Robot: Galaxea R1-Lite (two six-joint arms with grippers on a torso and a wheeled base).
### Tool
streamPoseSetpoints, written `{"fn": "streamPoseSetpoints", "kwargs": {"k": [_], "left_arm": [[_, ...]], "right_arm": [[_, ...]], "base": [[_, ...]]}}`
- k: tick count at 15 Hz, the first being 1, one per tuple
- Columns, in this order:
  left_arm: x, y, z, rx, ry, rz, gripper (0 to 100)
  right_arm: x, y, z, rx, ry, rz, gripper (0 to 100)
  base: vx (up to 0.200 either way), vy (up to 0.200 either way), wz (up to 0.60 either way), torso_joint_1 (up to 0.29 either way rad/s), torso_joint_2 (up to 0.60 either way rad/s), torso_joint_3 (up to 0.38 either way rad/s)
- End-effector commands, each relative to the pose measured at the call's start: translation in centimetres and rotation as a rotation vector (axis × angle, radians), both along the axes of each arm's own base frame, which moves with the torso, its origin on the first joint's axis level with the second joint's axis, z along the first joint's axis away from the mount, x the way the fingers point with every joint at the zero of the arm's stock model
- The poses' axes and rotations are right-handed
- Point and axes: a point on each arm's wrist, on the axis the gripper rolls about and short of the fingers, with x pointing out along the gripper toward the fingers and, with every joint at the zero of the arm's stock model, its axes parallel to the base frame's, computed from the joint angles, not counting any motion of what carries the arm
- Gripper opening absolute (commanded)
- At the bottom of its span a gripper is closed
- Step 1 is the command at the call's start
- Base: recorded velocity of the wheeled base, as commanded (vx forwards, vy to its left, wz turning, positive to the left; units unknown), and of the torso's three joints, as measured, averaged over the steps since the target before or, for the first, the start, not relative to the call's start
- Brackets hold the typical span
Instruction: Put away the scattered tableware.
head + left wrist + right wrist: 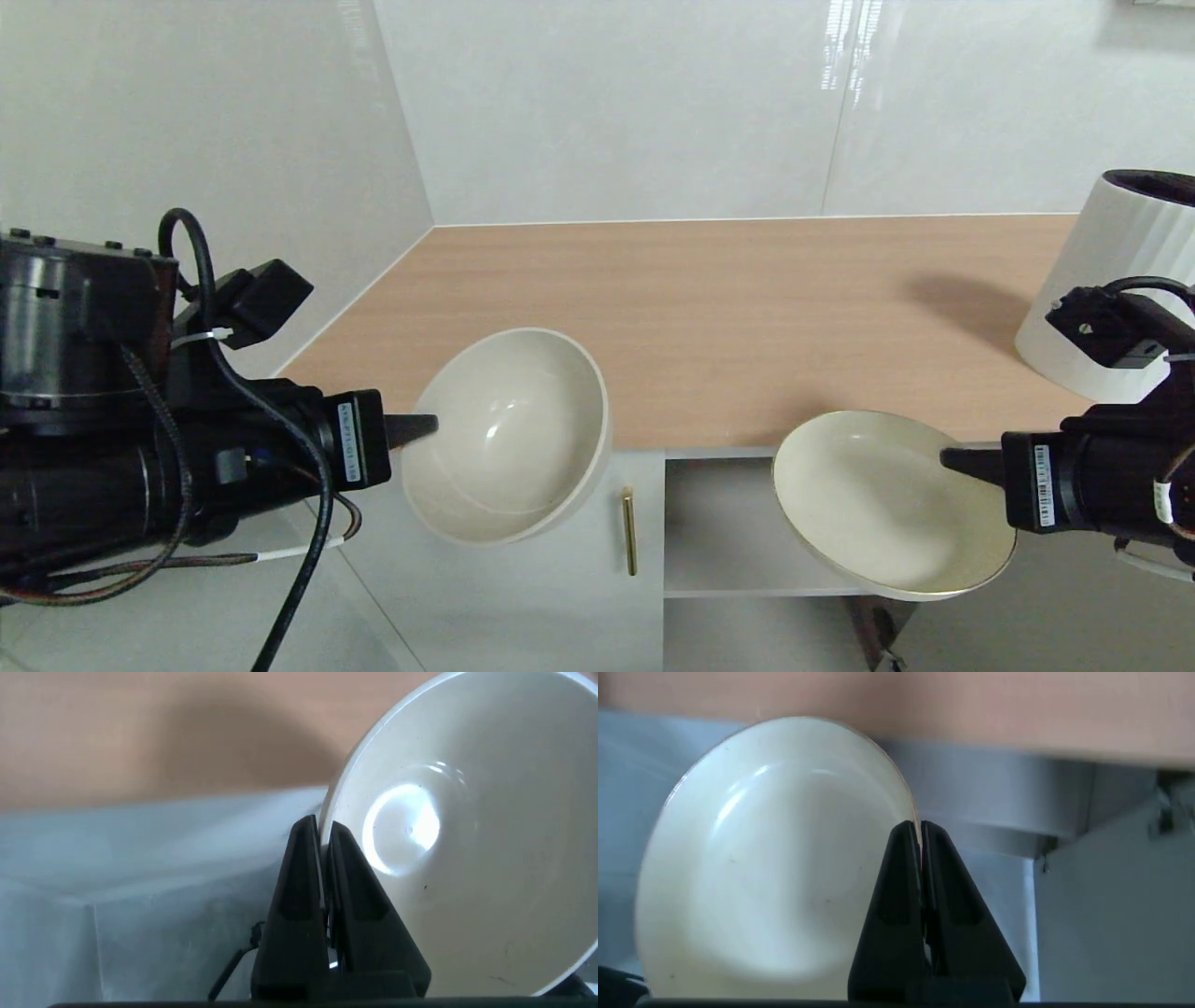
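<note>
A deep cream bowl (pixel 509 434) hangs tilted in the air over the front edge of the wooden counter (pixel 728 317), held by its rim in my left gripper (pixel 422 427), which is shut on it. In the left wrist view the rim of the bowl (pixel 476 831) runs between the closed fingers (pixel 304 873). A shallow cream plate (pixel 882 504) hangs in front of the open cabinet compartment (pixel 719 523), with my right gripper (pixel 954 459) shut on its edge. The right wrist view shows the plate (pixel 775 859) pinched at its rim between the fingers (pixel 941 873).
A white ribbed cylindrical container (pixel 1111 280) stands at the right end of the counter. Below the counter, a closed grey cabinet door with a gold handle (pixel 629 530) sits left of the open compartment. White walls close the counter at the back and left.
</note>
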Motion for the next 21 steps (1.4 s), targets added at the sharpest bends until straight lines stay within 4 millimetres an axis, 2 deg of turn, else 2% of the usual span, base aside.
{"fn": "streamPoseSetpoints", "kwargs": {"k": [1,3,12,21], "left_arm": [[-0.2,0.1,0.2,-0.005,-0.008,-0.002,0],[-0.2,0.1,0.1,-0.004,-0.006,-0.004,0],[-0.2,-0.1,-0.2,0.002,0.005,-0.014,0],[-0.1,-0.2,-0.4,0.005,0.013,-0.013,0]], "right_arm": [[-0.3,-0.3,0.1,0.003,-0.007,-0.002,0],[-0.1,-0.2,-0.3,-0.016,0.006,0.003,0],[1.4,0.3,-1.8,-0.022,0.013,-0.018,0],[1.9,0.2,-2.6,-0.054,0.041,-0.025,0]], "base": [[-0.2,0.0,0.0,0.002,0.0,0.002],[-0.2,0.0,0.0,-0.007,0.0,0.012],[0.0,0.0,0.0,-0.006,0.01,0.008],[0.0,0.0,0.0,-0.148,0.42,0.268]]}}
